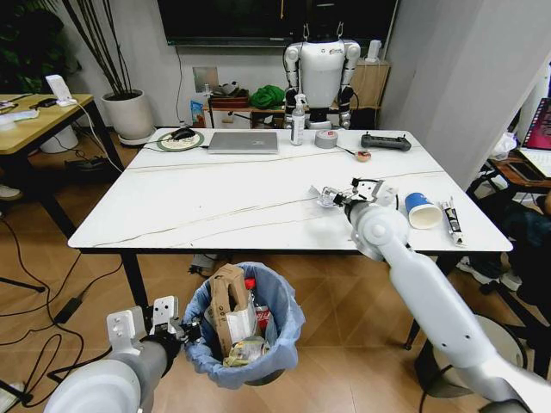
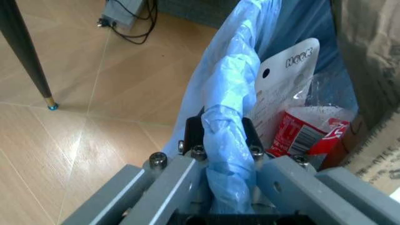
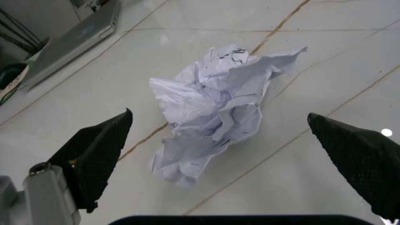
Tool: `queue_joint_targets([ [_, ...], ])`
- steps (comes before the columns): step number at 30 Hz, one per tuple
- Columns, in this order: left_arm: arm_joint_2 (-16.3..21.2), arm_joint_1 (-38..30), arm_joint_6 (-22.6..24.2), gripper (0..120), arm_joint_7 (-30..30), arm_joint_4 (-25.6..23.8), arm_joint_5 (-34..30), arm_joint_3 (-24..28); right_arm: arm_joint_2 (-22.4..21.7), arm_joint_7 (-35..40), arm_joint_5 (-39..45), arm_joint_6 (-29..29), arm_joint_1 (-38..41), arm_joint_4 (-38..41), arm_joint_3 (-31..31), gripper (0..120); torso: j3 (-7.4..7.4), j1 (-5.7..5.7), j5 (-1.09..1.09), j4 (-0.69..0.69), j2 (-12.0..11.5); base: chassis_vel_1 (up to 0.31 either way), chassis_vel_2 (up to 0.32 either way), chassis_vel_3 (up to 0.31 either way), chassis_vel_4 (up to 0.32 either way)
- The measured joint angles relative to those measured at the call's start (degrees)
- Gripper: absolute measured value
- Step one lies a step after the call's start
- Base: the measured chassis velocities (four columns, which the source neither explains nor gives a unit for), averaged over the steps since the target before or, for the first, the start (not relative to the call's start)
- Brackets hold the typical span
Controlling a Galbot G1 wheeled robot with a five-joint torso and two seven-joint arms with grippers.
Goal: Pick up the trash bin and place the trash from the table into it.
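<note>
Lay on the large white marble-look table [image 1: 215, 202] toward its right side: a crumpled ball of white paper [image 3: 212, 112], scribbled with dark ink, resting on the grey-veined top between the two black fingertips [image 3: 93, 150] of the right gripper [image 1: 337, 198]. Stood with jaws wide apart, one pad to either side of the paper, neither touching it. Reached out over the tabletop on its white arm. Just beside, farther right, lay a blue paper cup [image 1: 422, 209] on its side and a thin dark-and-white wrapper [image 1: 451, 219] near the edge — both unclaimed.

Hung below the table's near edge: the small round dark trash bin [image 1: 245, 331], lined with a crinkled light-blue plastic bag, already stuffed with torn brown cardboard [image 1: 227, 301], a red-labelled bottle [image 2: 306, 136] and other scraps. Held off to the side by the left gripper [image 2: 225, 136], clamped on the bag-wrapped rim.

Judged as the grasp step for the paper — bin in hand, clearing well along. Called next for closing squarely on the loose wad, gently enough not to flick it sideways, then a carry down over the bin's open mouth.
</note>
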Motion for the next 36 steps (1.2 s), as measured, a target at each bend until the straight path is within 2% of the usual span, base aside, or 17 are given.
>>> queue_joint_targets([
  [3,0.2,-0.4,0.0,0,0.1,0.0,-0.3,-0.1,1.9,-0.4,-1.9,0.8,0.8,-4.1,0.0,100,0.0,0.0,0.0,0.0,0.0,0.0,0.0,0.0,0.0],
  [8,0.3,-0.6,0.0,0,0.2,0.0,-0.5,-0.3,2.6,-1.6,-3.3,1.0,1.2,-5.7,0.1,99,0.0,-0.01,0.0,-0.01,0.0,0.0,0.0,0.0,0.0],
  [10,0.4,-0.8,0.0,0,0.3,0.0,-0.6,-0.4,3.2,-2.5,-4.6,1.2,1.6,-6.9,0.0,88,-0.01,-0.01,0.0,-0.01,0.0,0.0,0.0,0.0,0.0],
  [11,0.4,-0.8,0.0,0,0.3,0.0,-0.6,-0.4,3.2,-2.5,-4.6,1.2,1.6,-6.9,0.0,88,-0.01,-0.01,0.0,-0.01,0.0,0.0,0.0,0.0,0.0],
  [15,0.6,-1.0,0.0,0,0.5,0.0,-0.8,-0.6,3.7,-3.5,-6.3,1.3,2.1,-8.3,-0.2,74,0.0,-0.01,0.0,-0.01,0.0,0.0,0.0,0.0,0.0],
  [16,0.6,-1.0,0.0,0,0.6,0.0,-0.7,-0.6,3.7,-3.9,-6.9,1.4,2.3,-8.7,-0.2,67,-0.01,-0.01,0.0,-0.01,0.0,0.0,0.0,0.0,0.0],
  [18,0.6,-1.1,0.0,0,0.6,0.0,-0.7,-0.6,3.8,-4.2,-7.3,1.5,2.4,-9.0,-0.3,65,-0.01,-0.01,0.0,-0.01,0.0,0.0,0.0,0.0,0.0],
  [20,0.6,-1.1,0.0,0,0.6,0.0,-0.5,-0.6,3.9,-4.6,-8.0,1.6,2.6,-9.7,-0.3,58,-0.01,-0.01,0.0,-0.01,0.0,0.0,0.0,0.0,0.0],
  [21,0.7,-1.3,0.0,0,0.7,0.0,-0.5,-0.6,4.0,-4.8,-8.4,1.6,2.7,-10.1,-0.3,50,0.0,-0.01,0.0,0.0,0.0,0.0,0.0,0.0,0.0],
  [23,0.8,-1.3,0.0,0,0.8,0.0,-0.6,-0.6,4.0,-4.9,-8.7,1.6,2.7,-10.3,-0.3,47,0.0,-0.01,0.01,0.0,0.0,0.0,0.0,0.0,0.0],
  [24,0.8,-1.5,0.0,0,0.9,0.0,-0.6,-0.6,3.9,-5.2,-9.3,1.6,2.7,-10.5,-0.3,39,-0.01,-0.01,0.01,-0.01,0.0,0.0,0.0,0.0,0.0],
  [26,0.9,-1.5,0.0,0,0.9,0.0,-0.6,-0.6,3.9,-5.4,-9.6,1.6,2.7,-10.5,-0.3,36,-0.01,-0.01,0.01,-0.01,0.0,0.0,0.0,0.0,0.0],
  [29,0.9,-1.6,0.0,0,1.0,0.0,-0.6,-0.5,3.8,-5.8,-10.6,1.8,2.7,-10.6,-0.4,22,-0.01,-0.01,0.01,-0.01,0.0,0.0,0.0,0.0,0.0],
  [30,0.9,-1.6,0.0,0,1.0,0.0,-0.6,-0.5,3.7,-5.9,-10.9,1.8,2.7,-10.6,-0.4,22,0.0,-0.01,0.01,-0.01,0.0,0.0,0.0,0.0,0.0],
  [31,0.9,-1.6,0.0,0,1.0,0.0,-0.6,-0.5,3.6,-6.2,-11.4,1.9,2.6,-10.6,-0.4,13,-0.01,-0.01,0.01,0.0,0.0,0.0,0.0,0.0,0.0],
  [32,0.9,-1.6,0.0,0,1.0,0.0,-0.6,-0.5,3.6,-6.3,-11.5,1.9,2.6,-10.6,-0.4,13,0.0,-0.01,0.01,0.0,0.0,0.0,0.0,0.0,0.0],
  [36,0.8,-1.6,0.0,0,1.0,0.0,-0.5,-0.5,2.7,-7.6,-12.6,2.3,2.2,-8.8,-0.4,0,0.0,-0.01,0.02,0.0,0.0,0.0,0.0,0.0,0.0],
])
